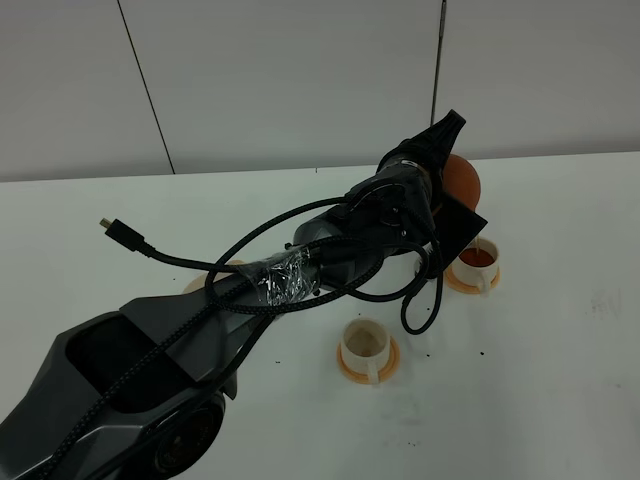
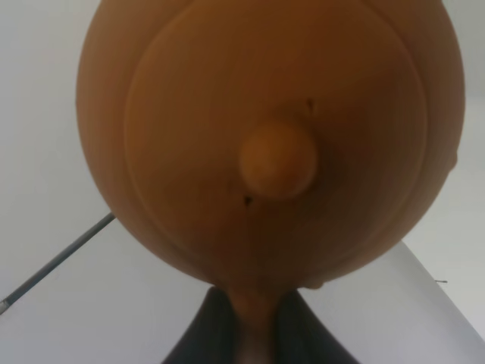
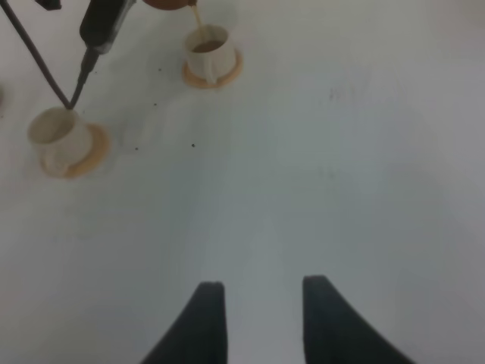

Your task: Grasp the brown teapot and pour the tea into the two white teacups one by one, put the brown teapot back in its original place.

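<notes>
Broadly, the white table [image 1: 560, 400] carries everything, and the black left arm [image 1: 200, 320] reaches across it towards the far right. Its left hand [image 2: 256, 334] is clamped on the stubby handle of the round reddish-brown clay teapot [image 1: 463, 180]. The teapot is held in the air, tipped spout-down above the farther cup, with the knobbed lid facing the wrist camera.

The right hand [image 3: 261, 318] hovers low over bare table, its fingers apart with nothing between them, well away from the cups.

A pale cream round saucer [image 1: 197, 283] shows only as a sliver beside the left arm.

Of the two small white teacups on orange saucers, the farther teacup [image 1: 478, 260] already has reddish tea in it, while the nearer teacup [image 1: 366, 343] looks empty. A thin stream of tea [image 1: 483, 243] drops from the spout into the farther one.

The first pour seems to be under way. To do it well, I would hold the tilt steady and aim the stream at the cup's middle. I would watch the level near the rim and bring the teapot level before it travels to the nearer teacup, so nothing drips between.
</notes>
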